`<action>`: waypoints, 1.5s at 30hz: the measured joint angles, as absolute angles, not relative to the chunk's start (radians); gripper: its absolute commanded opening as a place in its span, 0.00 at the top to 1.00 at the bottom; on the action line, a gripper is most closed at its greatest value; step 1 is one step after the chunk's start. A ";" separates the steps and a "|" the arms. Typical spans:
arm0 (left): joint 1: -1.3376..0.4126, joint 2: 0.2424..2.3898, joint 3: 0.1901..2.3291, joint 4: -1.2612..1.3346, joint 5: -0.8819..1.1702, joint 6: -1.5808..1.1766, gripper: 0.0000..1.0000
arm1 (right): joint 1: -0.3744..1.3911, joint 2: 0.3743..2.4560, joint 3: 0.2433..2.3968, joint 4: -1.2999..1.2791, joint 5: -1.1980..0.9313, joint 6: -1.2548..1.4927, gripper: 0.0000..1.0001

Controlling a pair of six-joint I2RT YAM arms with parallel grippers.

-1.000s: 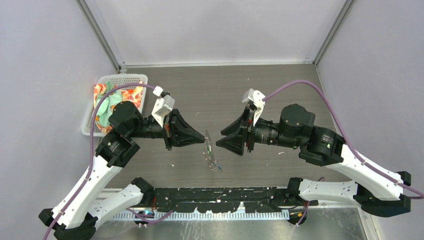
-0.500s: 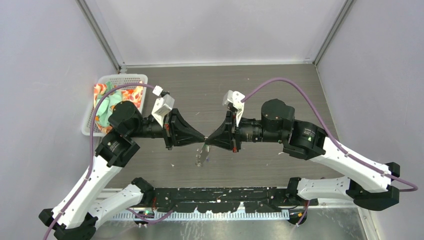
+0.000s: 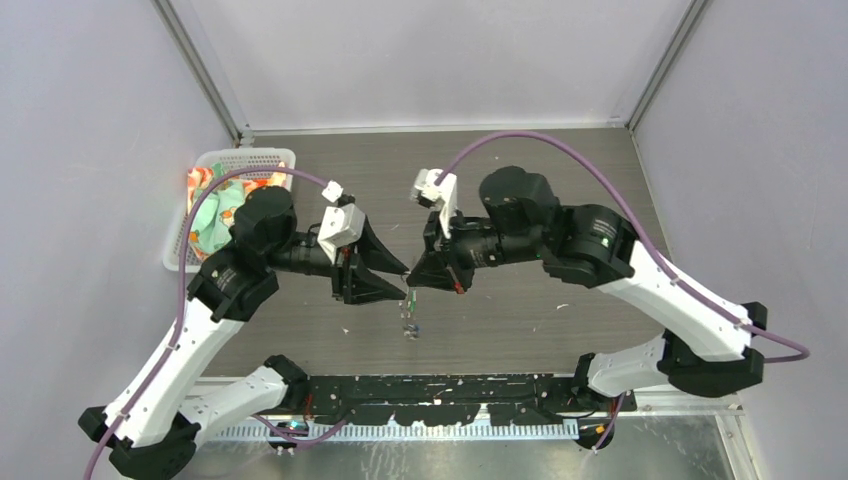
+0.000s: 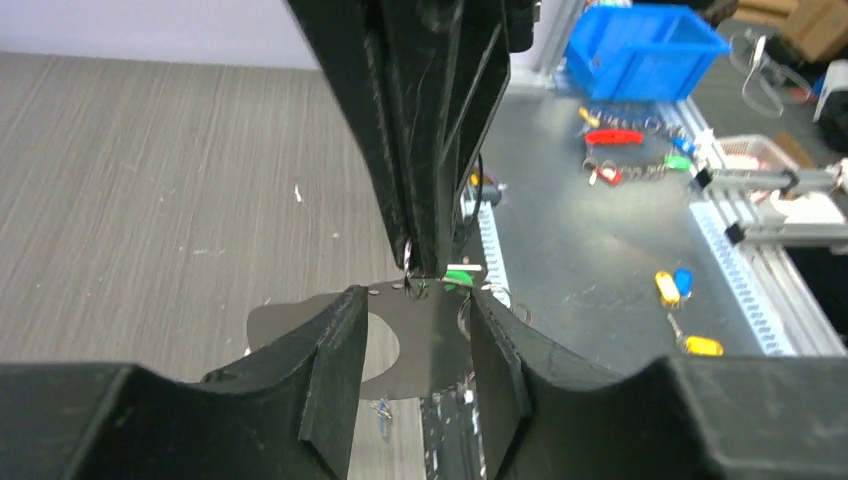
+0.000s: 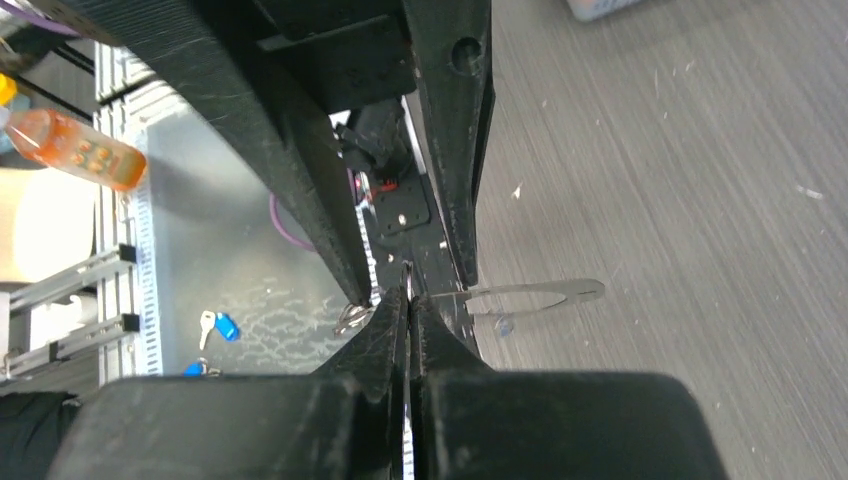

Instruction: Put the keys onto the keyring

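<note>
The keyring [image 3: 409, 306] hangs edge-on as a thin wire between the two grippers, above the table's near middle. My right gripper [image 3: 411, 282] is shut on its upper part, and a sliver of wire [image 5: 408, 276] shows between the pressed fingertips. My left gripper [image 3: 401, 281] faces it from the left, jaws apart on either side of the right fingertips and gripping nothing. The left wrist view shows a green key head [image 4: 458, 275] beside those tips and a blue key [image 4: 384, 416] dangling lower down. The same blue key [image 3: 412, 329] shows in the top view.
A white basket [image 3: 262, 158] with colourful cloth stands at the table's left. The arms' base rail [image 3: 450, 385] runs along the near edge. Off the table, a blue bin [image 4: 645, 45] and loose key tags [image 4: 610, 135] lie on the metal bench.
The right arm swung left and shut on the keyring. The left gripper, shut on it before, has now opened. The ring hangs a little further left.
</note>
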State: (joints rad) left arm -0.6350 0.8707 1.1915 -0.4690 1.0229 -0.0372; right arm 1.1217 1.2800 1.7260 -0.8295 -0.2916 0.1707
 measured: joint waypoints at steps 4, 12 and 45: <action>-0.635 0.926 1.292 -0.670 1.034 0.167 0.58 | 1.122 1.386 1.832 -0.981 -0.295 0.151 0.99; -0.635 0.970 1.359 -0.882 1.076 0.384 0.63 | 1.139 1.490 1.908 -1.139 -0.295 0.126 0.99; -0.635 0.949 1.286 -0.808 1.077 0.345 0.85 | 1.163 1.541 1.994 -1.198 -0.342 0.106 0.99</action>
